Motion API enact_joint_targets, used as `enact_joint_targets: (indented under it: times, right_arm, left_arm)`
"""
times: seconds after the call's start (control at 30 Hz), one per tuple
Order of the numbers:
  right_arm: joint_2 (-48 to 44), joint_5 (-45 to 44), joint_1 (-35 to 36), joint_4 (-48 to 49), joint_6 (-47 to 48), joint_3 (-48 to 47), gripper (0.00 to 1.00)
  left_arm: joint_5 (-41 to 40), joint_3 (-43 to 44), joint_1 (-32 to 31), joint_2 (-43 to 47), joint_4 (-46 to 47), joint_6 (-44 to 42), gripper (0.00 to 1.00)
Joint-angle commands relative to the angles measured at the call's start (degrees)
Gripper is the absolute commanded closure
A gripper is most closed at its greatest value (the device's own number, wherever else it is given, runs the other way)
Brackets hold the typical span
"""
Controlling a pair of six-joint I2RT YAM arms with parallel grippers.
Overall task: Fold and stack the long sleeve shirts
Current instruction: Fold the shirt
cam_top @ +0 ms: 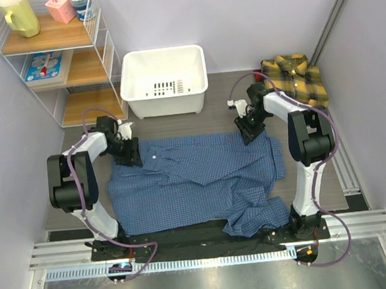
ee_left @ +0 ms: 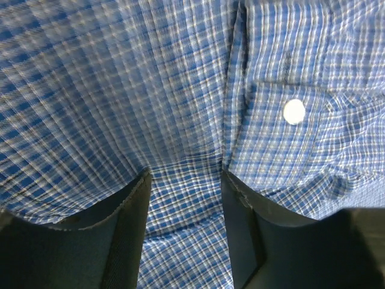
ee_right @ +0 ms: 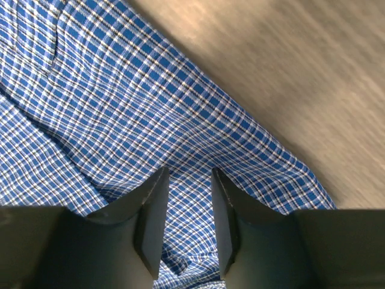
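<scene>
My read: plaid shirt folded. Blue check shirt (cam_top: 196, 181) rumpled, plaid shirt (cam_top: 295, 78) at 1 o'clock. Left gripper (ee_left: 185, 180), right gripper (ee_right: 187, 174) part-open, empty.

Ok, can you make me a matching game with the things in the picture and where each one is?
Things:
1. blue shirt
2. plaid shirt
3. white tub
4. yellow jug

Places:
A. on the top shelf
B. in the far right corner
C. spread out in the middle of the table
D. at the back, in the middle

Pairs: 1-C, 2-B, 3-D, 4-A.
</scene>
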State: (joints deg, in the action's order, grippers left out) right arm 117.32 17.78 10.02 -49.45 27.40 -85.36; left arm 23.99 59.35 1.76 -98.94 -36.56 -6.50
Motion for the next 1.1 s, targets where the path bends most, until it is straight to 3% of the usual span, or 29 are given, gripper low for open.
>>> enact_joint_targets:
  times: [0.0, 0.23, 0.43, 0.6, 0.7, 0.83, 0.9, 0.93, 1.07]
  right_arm:
    - [4.2, -8.2, -0.1, 7.0, 0.4, -1.3, 0.60]
    - [12.1, -9.4, -1.8, 9.5, -2.8, -15.7, 0.57]
    - [7.2, -2.1, -2.3, 6.0, -3.8, -19.4, 0.45]
    - [-6.0, 5.1, -2.3, 0.5, 0.1, -11.5, 0.39]
    - [-11.8, 11.6, -2.4, -7.0, 7.4, -7.0, 0.37]
    - [-20.8, 15.2, -2.3, -12.5, 16.8, 3.8, 0.37]
    - [-23.7, 18.1, -2.3, -20.1, 22.8, 6.2, 0.37]
    - [-26.7, 18.5, -2.3, -22.8, 30.2, 8.9, 0.37]
    - [-37.3, 17.9, -1.9, -28.4, 41.8, 18.4, 0.36]
  left_arm:
    - [-3.3, 5.8, 0.2, -5.3, 4.0, -0.5, 0.51]
    - [-1.3, 15.8, 0.1, -12.6, 6.1, -0.4, 0.56]
    - [3.9, 14.2, 0.1, -4.6, 6.9, -4.9, 0.50]
    - [7.9, 7.8, -0.4, 6.2, 0.6, -7.5, 0.45]
    - [13.3, 4.4, -1.2, 13.0, -5.6, -15.3, 0.41]
    - [20.6, -1.5, -9.2, 24.7, -10.5, -25.4, 0.35]
    - [17.5, -3.6, -14.9, 30.5, -10.5, -26.5, 0.34]
    - [15.8, -4.2, -20.4, 31.9, -10.5, -26.9, 0.34]
    - [14.9, -6.4, -25.7, 33.1, -16.5, -31.3, 0.34]
